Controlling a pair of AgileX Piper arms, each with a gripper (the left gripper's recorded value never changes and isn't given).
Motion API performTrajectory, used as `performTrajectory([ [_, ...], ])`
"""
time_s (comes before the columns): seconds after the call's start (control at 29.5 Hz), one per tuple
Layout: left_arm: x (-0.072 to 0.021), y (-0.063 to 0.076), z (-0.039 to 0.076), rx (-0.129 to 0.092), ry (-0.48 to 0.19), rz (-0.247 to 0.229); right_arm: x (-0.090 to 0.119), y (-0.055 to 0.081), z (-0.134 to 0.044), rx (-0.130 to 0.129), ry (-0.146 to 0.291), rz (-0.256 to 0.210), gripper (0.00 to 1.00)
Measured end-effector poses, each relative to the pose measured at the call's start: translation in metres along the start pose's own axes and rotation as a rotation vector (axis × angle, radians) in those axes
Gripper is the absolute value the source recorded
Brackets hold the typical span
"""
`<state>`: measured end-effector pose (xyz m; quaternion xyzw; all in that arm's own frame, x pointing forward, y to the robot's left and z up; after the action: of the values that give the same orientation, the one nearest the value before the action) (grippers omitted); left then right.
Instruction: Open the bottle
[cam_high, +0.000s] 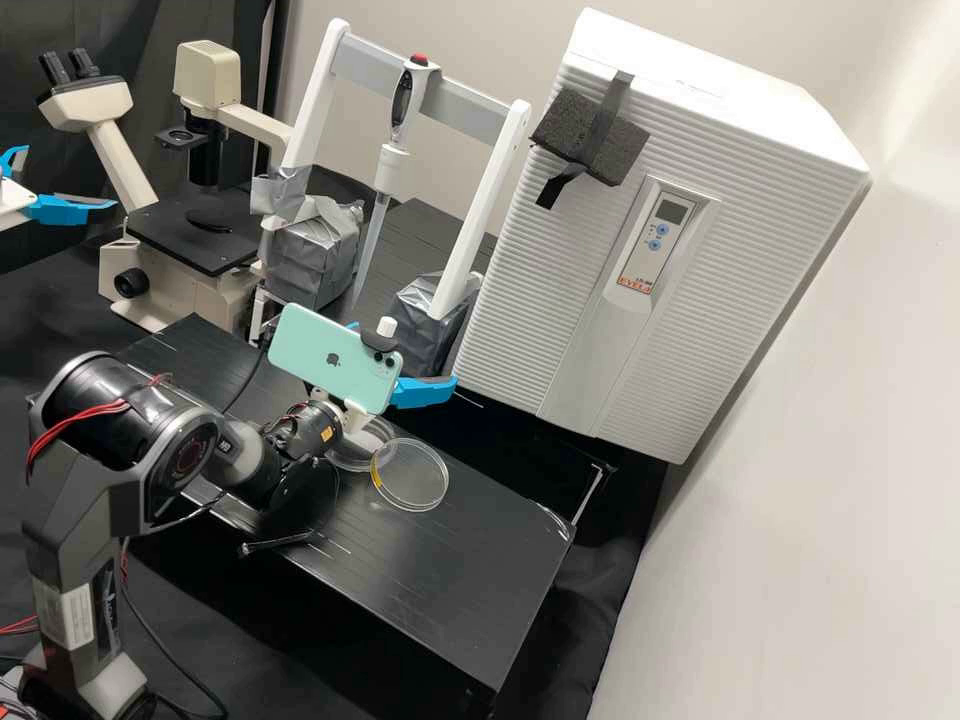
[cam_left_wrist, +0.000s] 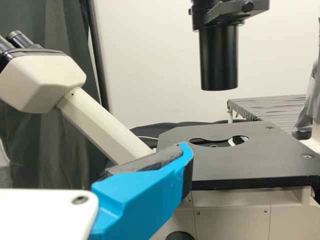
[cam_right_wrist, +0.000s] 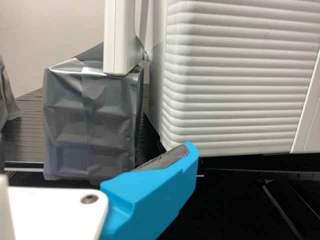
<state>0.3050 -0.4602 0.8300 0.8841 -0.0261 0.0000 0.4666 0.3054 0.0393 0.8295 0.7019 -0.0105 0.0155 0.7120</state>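
A dark clamp (cam_high: 385, 333) with a white knob grips the top edge of the mint phone (cam_high: 335, 360) mounted on my right arm. My right gripper (cam_high: 400, 356) sits around that spot; one blue finger (cam_high: 425, 391) juts out to the right of the phone. Neither finger touches a bottle. In the right wrist view the finger (cam_right_wrist: 160, 180) has a bare pad with nothing against it. My left gripper (cam_high: 58, 180) hangs open at the far left beside the microscope (cam_high: 170, 240); its finger (cam_left_wrist: 150, 185) holds nothing.
Two clear petri dishes (cam_high: 410, 474) lie on the black platform (cam_high: 450, 580) under the right arm. A white stand (cam_high: 470, 210) on grey taped blocks (cam_right_wrist: 90, 125) holds a pipette (cam_high: 385, 190). A large ribbed white appliance (cam_high: 660, 230) stands at the right.
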Motion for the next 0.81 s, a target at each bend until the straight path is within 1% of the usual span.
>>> performTrajectory([
  [0.27, 0.0, 0.0, 0.0, 0.002, -0.003, -0.001, 0.0, 0.0, 0.0, 0.0, 0.0, 0.0, 1.0],
  [0.3, 0.0, 0.0, 0.001, 0.005, -0.006, -0.001, 0.0, 0.0, 0.0, 0.0, 0.0, 0.0, 1.0],
  [0.34, -0.0005, 0.0, 0.002, 0.016, -0.022, -0.001, 0.0, 0.0, 0.0, 0.0, 0.0, 0.0, 1.0],
  [0.37, -0.0021, -0.002, 0.002, 0.018, -0.037, -0.005, 0.0, 0.0, 0.0, 0.0, 0.0, 0.0, 1.0],
  [0.44, -0.0077, -0.004, 0.004, 0.015, -0.084, -0.011, 0.0, 0.0, 0.0, 0.0, 0.0, 0.0, 1.0],
  [0.47, -0.0109, -0.004, 0.005, 0.009, -0.108, -0.013, 0.0, 0.0, 0.0, 0.0, 0.0, 0.0, 1.0],
  [0.51, -0.0145, -0.005, 0.007, 0.012, -0.141, -0.015, 0.0, 0.0, 0.0, 0.0, 0.0, 0.0, 1.0],
  [0.58, -0.0236, -0.006, 0.009, 0.01, -0.203, -0.016, 0.0, 0.0, 0.0, 0.0, 0.0, 0.0, 1.0],
  [0.64, -0.0335, -0.008, 0.011, -0.005, -0.269, -0.015, 0.0, 0.0, 0.0, 0.0, 0.0, 0.0, 1.0],
  [0.71, -0.0431, -0.01, 0.012, -0.022, -0.318, -0.016, 0.0, 0.0, 0.0, 0.0, 0.0, 0.0, 1.0],
  [0.74, -0.0469, -0.01, 0.012, -0.031, -0.336, -0.022, 0.0, 0.0, 0.0, 0.0, 0.0, 0.0, 1.0],
  [0.78, -0.0524, -0.012, 0.012, -0.038, -0.363, -0.038, 0.0, 0.0, 0.0, 0.0, 0.0, 0.0, 1.0],
  [0.81, -0.0563, -0.014, 0.011, -0.044, -0.366, -0.051, 0.0, 0.0, 0.0, 0.0, 0.0, 0.0, 1.0],
])
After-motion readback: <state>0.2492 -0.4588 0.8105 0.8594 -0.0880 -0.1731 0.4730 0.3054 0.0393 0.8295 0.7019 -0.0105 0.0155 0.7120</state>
